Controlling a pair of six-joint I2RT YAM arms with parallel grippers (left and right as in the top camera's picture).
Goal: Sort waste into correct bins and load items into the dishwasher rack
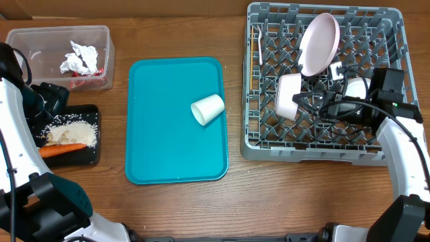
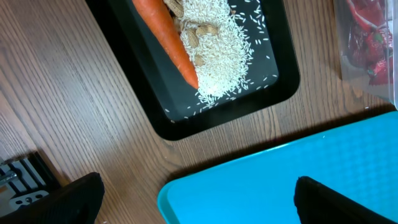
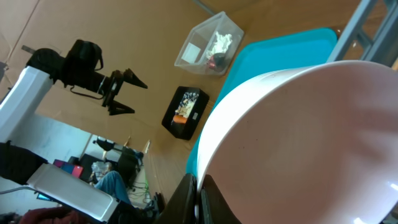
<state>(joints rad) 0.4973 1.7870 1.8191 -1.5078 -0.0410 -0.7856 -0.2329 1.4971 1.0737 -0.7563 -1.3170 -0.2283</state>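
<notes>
Holds the left arm (image 1: pixel 12 134) raised at the left edge, left gripper (image 2: pixel 198 182) spread wide, fingers angled downward. Reaches in from the right with the right arm (image 1: pixel 403 151), right gripper (image 3: pixel 199 190) clamped tight.

Bright, even light from above; faint shadows on the worktop (image 1: pixel 175 33); close white bowl (image 3: pixel 298 137) soft-focused at 3 o'clock in the right wrist view.

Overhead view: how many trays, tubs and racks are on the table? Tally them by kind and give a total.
Trays: 2, a black tray and a teal tray
Tubs: 1, a clear tub
Racks: 1, a grey rack
Total: 4
</notes>
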